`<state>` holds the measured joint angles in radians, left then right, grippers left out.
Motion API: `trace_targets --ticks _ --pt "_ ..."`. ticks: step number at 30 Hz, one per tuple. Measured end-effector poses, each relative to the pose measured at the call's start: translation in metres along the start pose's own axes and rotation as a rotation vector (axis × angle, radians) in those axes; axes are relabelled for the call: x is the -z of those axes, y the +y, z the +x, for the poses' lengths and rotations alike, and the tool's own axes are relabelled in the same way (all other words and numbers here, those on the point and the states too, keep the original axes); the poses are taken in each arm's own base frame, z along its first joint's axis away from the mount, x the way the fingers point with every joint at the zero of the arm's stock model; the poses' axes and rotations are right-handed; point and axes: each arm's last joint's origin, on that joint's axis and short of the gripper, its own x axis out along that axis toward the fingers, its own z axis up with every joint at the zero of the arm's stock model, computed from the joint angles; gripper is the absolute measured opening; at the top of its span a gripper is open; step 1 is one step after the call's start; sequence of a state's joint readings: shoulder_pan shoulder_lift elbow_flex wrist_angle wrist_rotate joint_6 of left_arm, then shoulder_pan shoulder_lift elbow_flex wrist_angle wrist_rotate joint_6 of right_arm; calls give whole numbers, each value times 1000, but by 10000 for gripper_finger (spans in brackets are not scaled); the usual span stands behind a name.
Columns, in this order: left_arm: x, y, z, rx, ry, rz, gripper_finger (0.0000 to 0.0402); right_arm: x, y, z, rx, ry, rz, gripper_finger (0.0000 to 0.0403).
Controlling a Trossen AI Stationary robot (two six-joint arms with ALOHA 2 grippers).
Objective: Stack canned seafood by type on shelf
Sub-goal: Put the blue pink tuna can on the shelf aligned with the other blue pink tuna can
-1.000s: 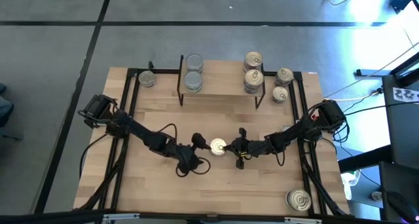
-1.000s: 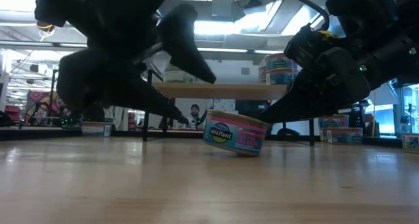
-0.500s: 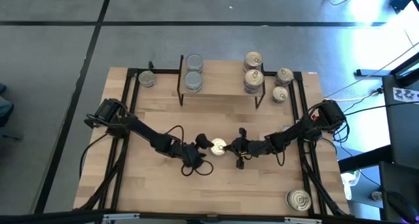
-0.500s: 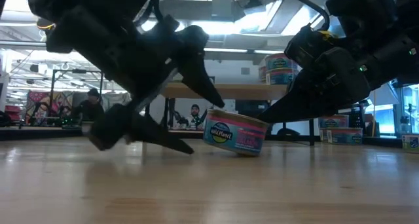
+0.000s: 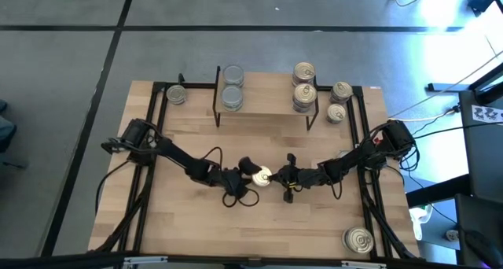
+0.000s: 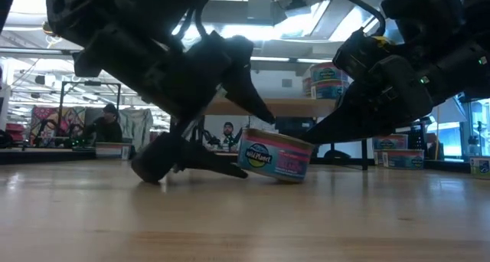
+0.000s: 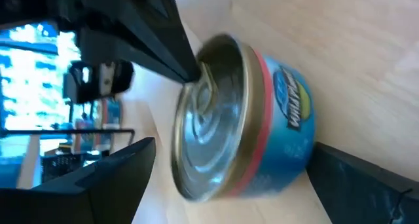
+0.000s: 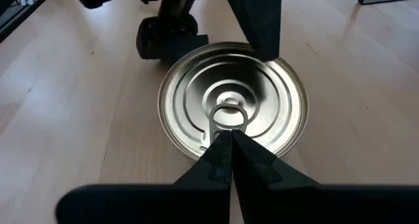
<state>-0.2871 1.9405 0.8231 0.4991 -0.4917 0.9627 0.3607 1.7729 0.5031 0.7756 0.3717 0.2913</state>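
A blue-and-pink tin with a silver pull-ring lid (image 5: 260,175) (image 6: 276,156) sits mid-table, slightly tilted. My right gripper (image 5: 273,176) (image 8: 226,142) reaches it from the table's right and is shut on its ring. My left gripper (image 5: 250,175) (image 7: 236,178) is open, with one finger on each side of the tin (image 7: 262,126); whether they touch it I cannot tell. The light-wood shelf (image 5: 267,104) at the far edge carries a silver-lidded stack (image 5: 233,86) and gold-lidded tins (image 5: 304,84). My right gripper pinches the pull ring (image 8: 228,114) on the tin's lid between its two fingertips. It comes in low from the table's right. The tin's base edge is on the table, and its side toward the left arm is raised a little.
Loose tins stand left of the shelf (image 5: 176,94), right of it (image 5: 340,92) (image 5: 336,112), and at the near right corner (image 5: 358,239). Black frame rails run along both table sides. Bare wood lies in front of and behind the two grippers.
My left gripper has moved toward the table's right and lowered to the tabletop, closing in on the tin until its open fingers straddle it. The tin and my right gripper have stayed where they were.
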Motion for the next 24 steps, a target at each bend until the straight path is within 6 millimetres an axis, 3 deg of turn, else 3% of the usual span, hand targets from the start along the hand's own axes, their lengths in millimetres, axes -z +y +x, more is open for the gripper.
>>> trace_targets --ticks 8,24 --pt "-4 -1 7 -2 -9 6 361 0 0 0 1 0 2 14" --pt "-8 -2 5 -4 -23 -136 187 -9 0 -6 0 -24 8 14"
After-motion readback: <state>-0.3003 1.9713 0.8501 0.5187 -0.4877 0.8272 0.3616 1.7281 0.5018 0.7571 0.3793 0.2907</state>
